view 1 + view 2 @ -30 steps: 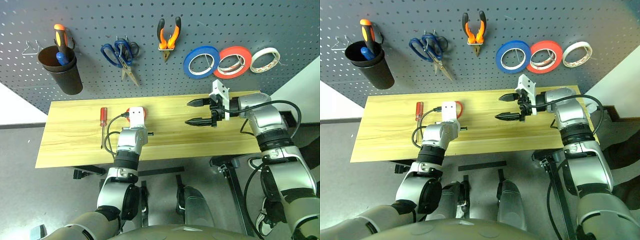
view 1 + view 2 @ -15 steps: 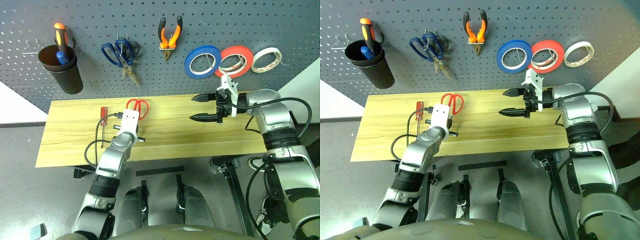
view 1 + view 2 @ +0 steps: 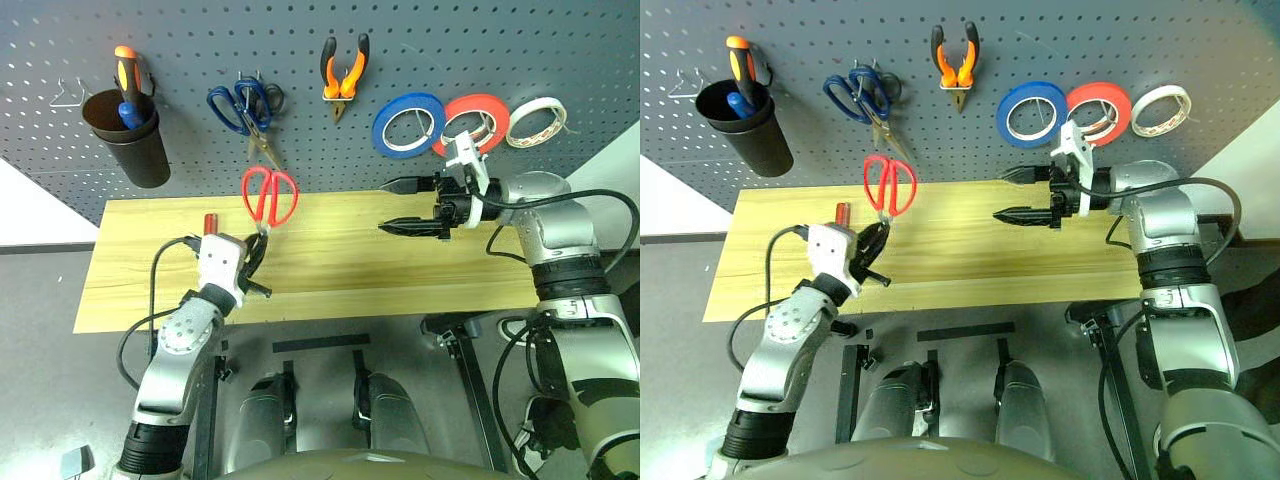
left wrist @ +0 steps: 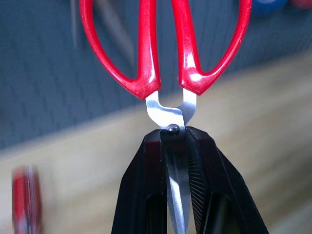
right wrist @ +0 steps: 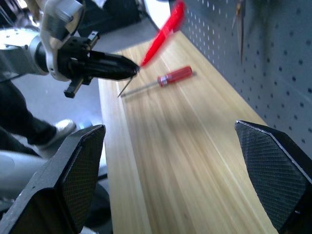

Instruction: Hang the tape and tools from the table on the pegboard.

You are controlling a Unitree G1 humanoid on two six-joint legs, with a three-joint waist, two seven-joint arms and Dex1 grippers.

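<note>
Left claw (image 3: 876, 243) clamps red-handled scissors (image 3: 887, 186) by stiff, slick blades (handles free for hook); our right claw (image 3: 1025, 194) gapes empty.

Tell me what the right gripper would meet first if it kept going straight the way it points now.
Probably the left gripper, shut on the red-handled scissors. The open right gripper points along the table toward them with bare planks between; the screwdriver lies low, likely under that line. Depth is uncertain.

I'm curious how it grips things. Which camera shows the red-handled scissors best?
The left wrist view: the red-handled scissors loom close, blades pinched between the left gripper's black fingers just below the pivot. The two head views show them small, handles up, before the grey pegboard. The right wrist view shows a blurred red streak.
</note>
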